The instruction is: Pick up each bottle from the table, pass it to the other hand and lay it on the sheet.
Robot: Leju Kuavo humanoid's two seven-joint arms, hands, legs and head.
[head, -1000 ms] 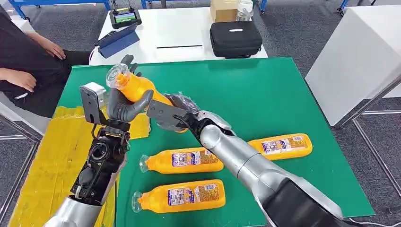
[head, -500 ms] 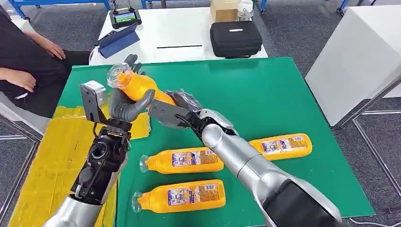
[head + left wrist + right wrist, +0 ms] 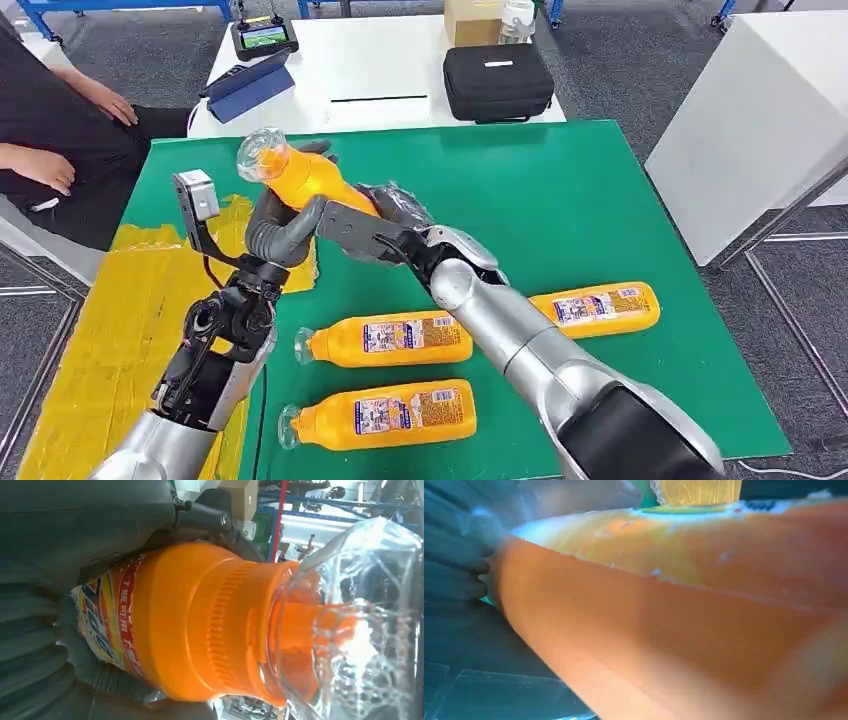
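The lower body of the orange plastic bottle with a clear cap (image 3: 300, 178) is hidden behind the grey left hand (image 3: 283, 228) and the dark right hand (image 3: 385, 222), so which fingers actually press on it cannot be told. In the right wrist view that bottle is a blurred orange mass cut off by the picture's edges. The person in black (image 3: 45, 120) is cut off at the left edge.

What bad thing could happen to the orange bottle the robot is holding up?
Both the left hand and the right hand hold the bottle above the green table. If one lets go early, it could drop, maybe short of the yellow sheet.
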